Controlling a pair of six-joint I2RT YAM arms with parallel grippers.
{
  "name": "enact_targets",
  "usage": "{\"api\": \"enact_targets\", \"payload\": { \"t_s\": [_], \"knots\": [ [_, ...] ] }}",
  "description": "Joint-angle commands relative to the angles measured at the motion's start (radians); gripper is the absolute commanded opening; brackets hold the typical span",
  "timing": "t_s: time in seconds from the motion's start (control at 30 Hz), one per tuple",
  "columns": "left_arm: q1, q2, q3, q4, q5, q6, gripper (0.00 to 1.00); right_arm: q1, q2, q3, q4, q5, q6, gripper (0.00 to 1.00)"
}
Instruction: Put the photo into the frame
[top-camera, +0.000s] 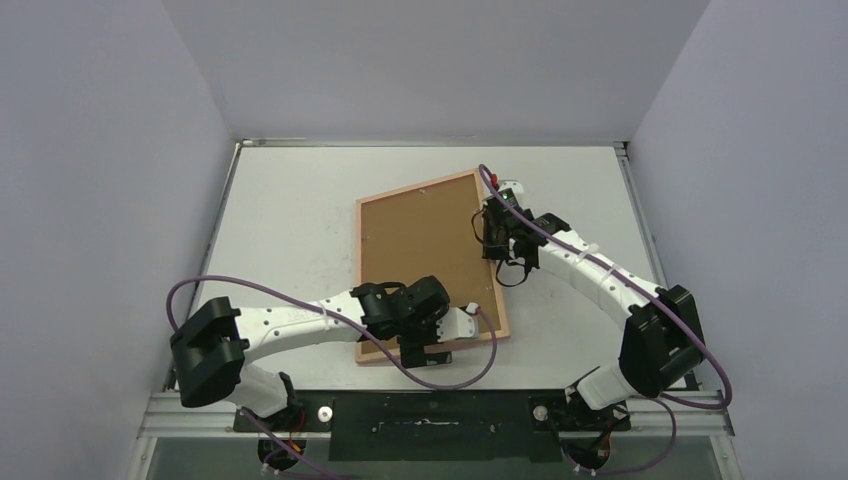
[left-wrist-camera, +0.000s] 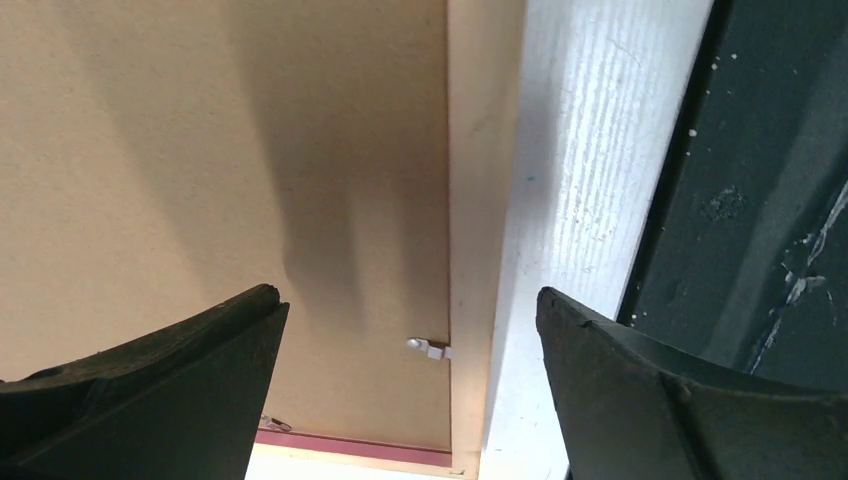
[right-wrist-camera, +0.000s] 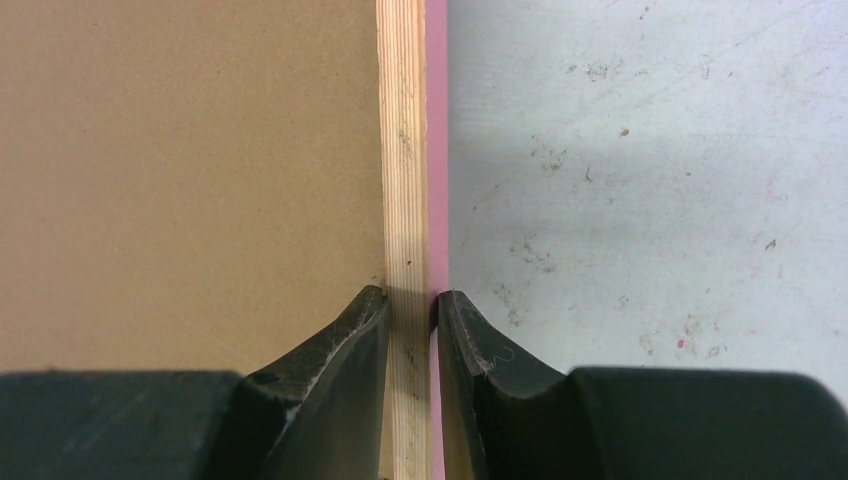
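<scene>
The frame (top-camera: 415, 188) is back-up with its right side held up off the white bench (top-camera: 290, 220), turned slightly askew with its long sides running nearly front to back. Its pale wood rail (right-wrist-camera: 403, 150) is showing a pink outer face, and a brown backing panel (top-camera: 420, 260) is filling the opening. The jaws of the right gripper (right-wrist-camera: 412, 310) are pinching the frame's right-hand rail from both sides.

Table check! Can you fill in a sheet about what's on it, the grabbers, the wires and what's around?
Surface: white table, scuffed.
Job's things: frame lies back up, askew, brown backing panel in it; photo not seen.
Clutter: nothing seen.
Grippers: left gripper open over the frame's near edge; right gripper shut on the frame's right edge.
Cables: purple cables loop from both arms.
Surroundings: plain pale walls on three sides.
</scene>
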Motion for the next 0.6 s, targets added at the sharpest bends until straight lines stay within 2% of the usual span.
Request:
{"api": "enact_targets", "payload": {
  "t_s": [0.0,0.17,0.27,0.47,0.57],
  "knots": [
    [0.023,-0.057,0.020,0.061,-0.042,-0.051,0.96,0.012,-0.053,0.107,-0.007,0.050,0.042,0.05],
    [0.010,-0.129,0.027,0.033,-0.054,-0.082,0.96,0.030,-0.036,0.162,-0.035,0.028,0.084,0.05],
    [-0.042,-0.124,0.027,0.035,-0.143,-0.063,0.96,0.056,-0.027,0.184,-0.039,0.024,0.116,0.05],
    [-0.111,-0.169,0.157,-0.075,-0.282,0.103,0.96,0.120,0.015,0.270,-0.092,0.050,0.155,0.05],
    [-0.146,-0.235,0.231,-0.047,-0.305,0.160,0.96,0.144,0.030,0.303,-0.111,0.066,0.168,0.05]
  ]
}}
